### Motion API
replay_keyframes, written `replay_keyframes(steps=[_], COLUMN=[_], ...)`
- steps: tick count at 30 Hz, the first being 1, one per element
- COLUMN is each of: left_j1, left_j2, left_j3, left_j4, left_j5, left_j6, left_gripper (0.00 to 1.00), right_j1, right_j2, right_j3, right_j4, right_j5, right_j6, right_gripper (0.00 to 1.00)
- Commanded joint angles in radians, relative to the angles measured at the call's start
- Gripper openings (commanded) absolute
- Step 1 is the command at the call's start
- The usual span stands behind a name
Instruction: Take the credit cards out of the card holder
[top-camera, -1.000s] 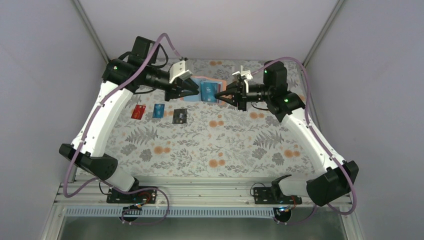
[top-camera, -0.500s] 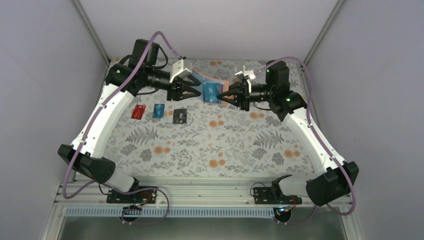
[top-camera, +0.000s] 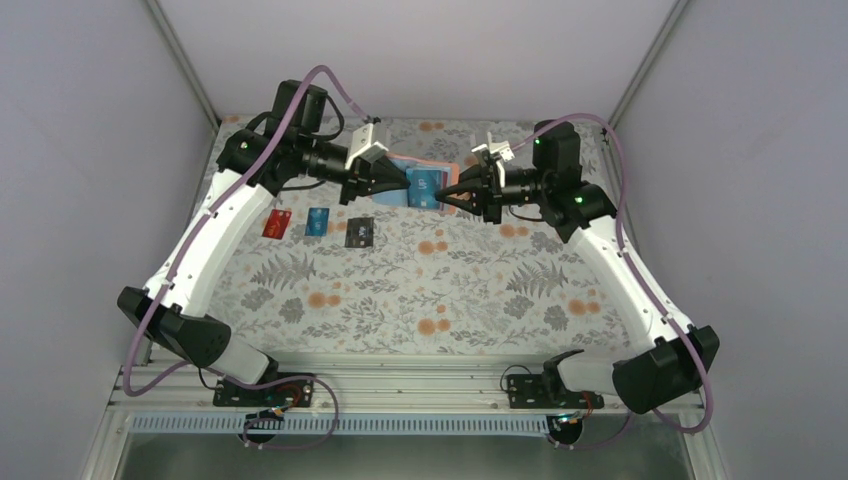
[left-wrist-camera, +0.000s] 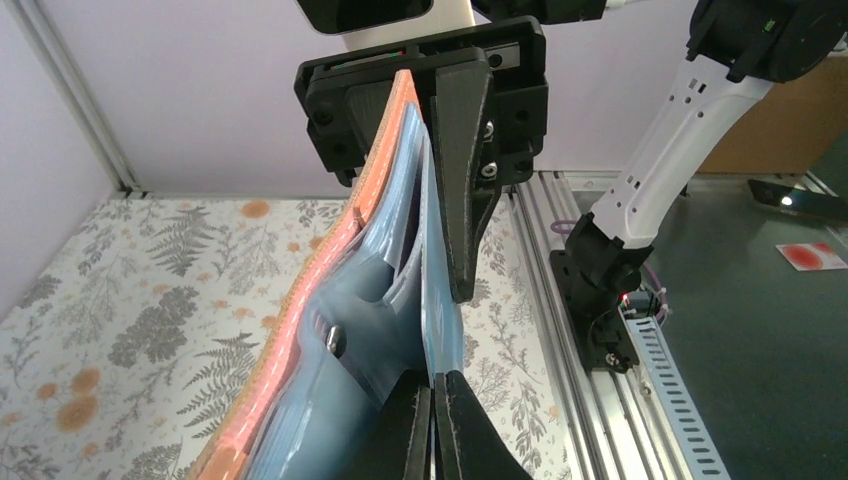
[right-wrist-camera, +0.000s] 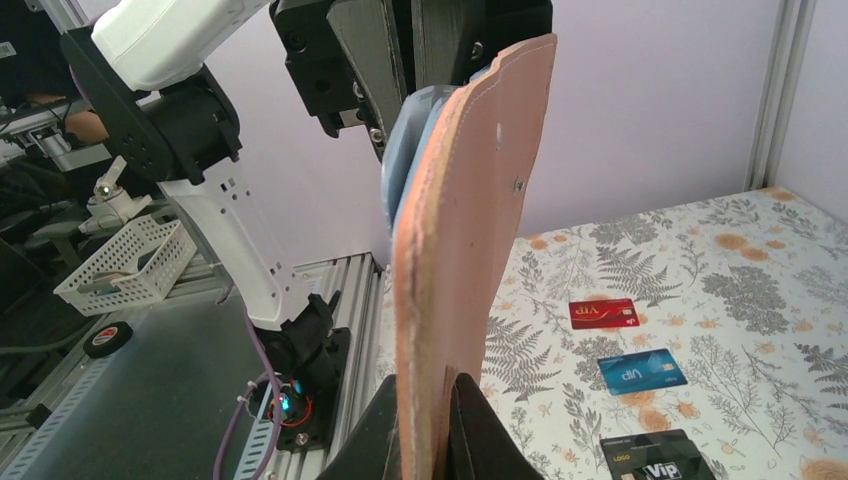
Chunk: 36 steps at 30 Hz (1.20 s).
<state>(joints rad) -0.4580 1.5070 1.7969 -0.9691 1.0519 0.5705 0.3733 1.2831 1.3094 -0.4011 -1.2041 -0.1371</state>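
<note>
Far left of the desk: you have the red card lying flat; "VIP" reads on it in the right wrist view.
Just right of it: the blue card, flat and a little apart from the red one; its pale logo reads "VIP" too.
Next right: the black card, flat, printed with a small "LOGO" and "VIP" in pale letters.
Left claw: pressed together on a thin pale-blue leaf on the holder's inner side. You cannot tell whether that leaf is a pocket or a card.
Card holder: lifted off the desk near its far edge, between the two claws. It is open and stands on edge, tan outside on one face and light blue pockets on the other. A blue patch with a pale mark shows on the inner face from above, unreadable.
Right claw: shut on the holder's tan edge.
Handling: treat the holder as light and soft. It bows between the grips, so it likely gives rather than resists. Cards look stiff, thin and slick.
Where to hold: keep one claw on the stitched rim. Take any card by its exposed short edge and pull along the pocket.
</note>
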Motion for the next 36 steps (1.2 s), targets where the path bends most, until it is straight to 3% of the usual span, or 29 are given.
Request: replay_keyframes(steps=[1,19,28,36], left_j1=[-0.006,-0.007,-0.017,-0.020], left_j2=[-0.009,-0.037,-0.019,-0.025], left_j3=[0.030,0.009,-0.017,-0.013], left_j4=[-0.052,-0.081,-0.019,-0.079], left_j5=[0.016,-0.128,-0.126,-0.047], left_j6=[0.094,0.194,0.111,0.179], left_gripper=[0.02,0.10,0.14,0.29], right_j1=[-0.002,-0.003,-0.002,-0.003], right_j2=[-0.032,-0.039,-0.039,-0.037], right_j3=[0.046,0.055,0.055,0.053], right_j4=[-0.010,-0.059,-0.062,-0.067], right_j5=[-0.036,-0.036,-0.037,-0.033], right_j6=[-0.032,-0.065,-0.068,-0.073], right_gripper=[0.05,0.05,0.05,0.05])
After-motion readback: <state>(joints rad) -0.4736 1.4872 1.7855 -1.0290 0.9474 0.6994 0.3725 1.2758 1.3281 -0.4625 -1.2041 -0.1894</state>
